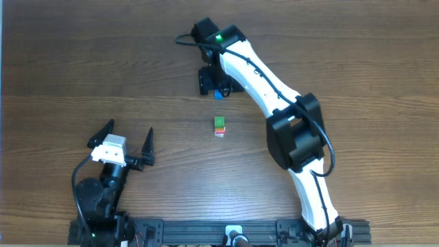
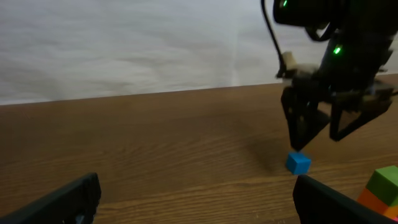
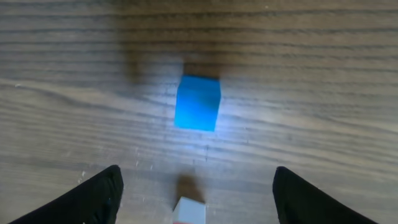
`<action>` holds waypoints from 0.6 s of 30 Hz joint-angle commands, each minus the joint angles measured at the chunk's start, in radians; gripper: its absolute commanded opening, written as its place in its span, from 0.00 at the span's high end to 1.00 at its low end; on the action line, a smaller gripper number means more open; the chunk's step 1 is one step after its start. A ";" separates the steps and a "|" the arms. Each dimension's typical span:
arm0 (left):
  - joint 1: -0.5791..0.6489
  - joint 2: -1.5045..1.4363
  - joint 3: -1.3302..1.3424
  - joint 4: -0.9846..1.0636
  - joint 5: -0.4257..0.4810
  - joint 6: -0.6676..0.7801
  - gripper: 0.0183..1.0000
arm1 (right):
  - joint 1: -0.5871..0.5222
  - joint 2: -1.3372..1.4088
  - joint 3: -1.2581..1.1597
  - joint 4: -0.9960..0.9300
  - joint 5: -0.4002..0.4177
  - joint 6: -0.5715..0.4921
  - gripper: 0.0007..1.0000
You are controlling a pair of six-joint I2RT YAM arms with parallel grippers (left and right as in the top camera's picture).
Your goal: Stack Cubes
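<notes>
a green cube (image 1: 219, 122) is seen stacked on an orange cube (image 1: 219, 132). the blue cube (image 3: 198, 102) is left on the table (image 1: 357, 62), not yet grasped, beneath the right gripper (image 3: 196, 182), spread open.

The right arm (image 1: 254, 72) is long and white, with big black blocks at its joints, a thin black cable (image 1: 184, 40), and a small green light (image 1: 219, 38) at the end far from the black rail (image 1: 192, 226). Its right tool (image 1: 217, 86) is black with a pale block. The left arm (image 1: 103, 192), close to that rail, is small and black, with a white block (image 1: 111, 147) and a left tool (image 1: 129, 128) made of two pointed black fingers (image 1: 147, 144).
</notes>
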 commanded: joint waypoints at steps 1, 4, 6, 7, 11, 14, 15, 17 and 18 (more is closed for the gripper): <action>-0.005 -0.005 -0.006 0.001 -0.001 0.014 0.00 | -0.001 0.042 0.032 0.028 0.014 -0.010 0.27; -0.005 -0.005 -0.006 0.001 -0.001 0.014 0.00 | 0.001 0.059 0.032 0.041 0.014 0.001 0.28; -0.005 -0.005 -0.006 0.001 -0.001 0.014 0.00 | 0.004 0.072 0.032 0.044 0.014 0.013 0.28; -0.005 -0.005 -0.006 0.001 -0.001 0.014 0.00 | 0.004 0.081 0.032 0.046 0.017 0.016 0.29; -0.005 -0.005 -0.006 0.001 -0.001 0.014 0.00 | 0.004 0.103 0.032 0.045 0.040 0.043 0.31; -0.005 -0.005 -0.006 0.001 -0.001 0.014 0.00 | 0.004 0.115 0.032 0.048 0.043 0.069 0.32; -0.005 -0.005 -0.006 0.001 -0.001 0.014 0.00 | 0.005 0.117 0.032 0.053 0.043 0.071 0.32; -0.005 -0.005 -0.006 0.001 -0.001 0.014 0.00 | 0.006 0.117 0.032 0.059 0.047 0.080 0.34; -0.005 -0.005 -0.006 0.001 -0.001 0.014 0.00 | 0.006 0.117 0.032 0.061 0.050 0.084 0.36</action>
